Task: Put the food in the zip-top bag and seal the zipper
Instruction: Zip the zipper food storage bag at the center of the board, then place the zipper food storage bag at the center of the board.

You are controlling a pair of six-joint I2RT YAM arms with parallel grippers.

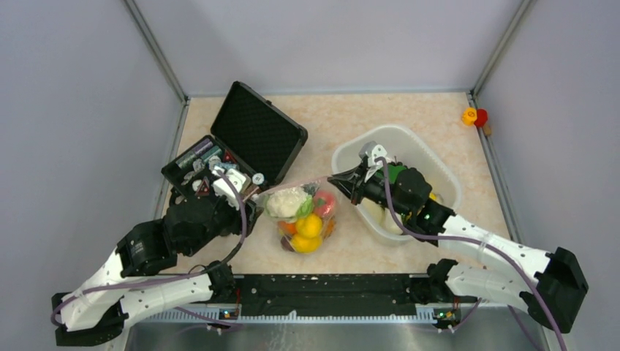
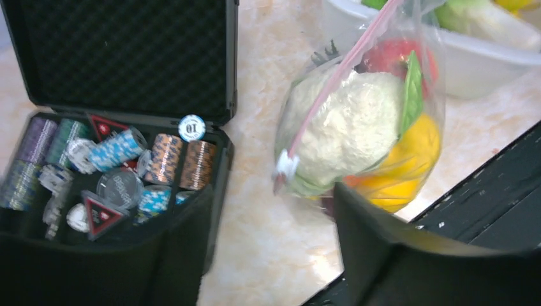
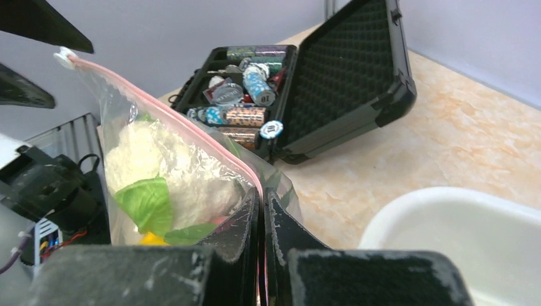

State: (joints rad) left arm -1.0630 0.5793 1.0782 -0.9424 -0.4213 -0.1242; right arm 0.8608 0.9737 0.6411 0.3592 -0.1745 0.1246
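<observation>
Food [image 1: 289, 202] fills the zip-top bag [image 1: 333, 212]; more seemingly waits in the tub [image 1: 401, 129] at 3 o'clock. Right gripper [image 1: 335, 178] fingers pinch the zipper [image 3: 191, 137], left gripper [image 1: 248, 194] fingers spread; sealing apparently unfinished.

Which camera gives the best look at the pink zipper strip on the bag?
The right wrist view: the zipper runs sharp from its white slider to the right pincer clamping it. The left wrist view shows it blurred across the bag; the top view, only a faint pink line.
</observation>
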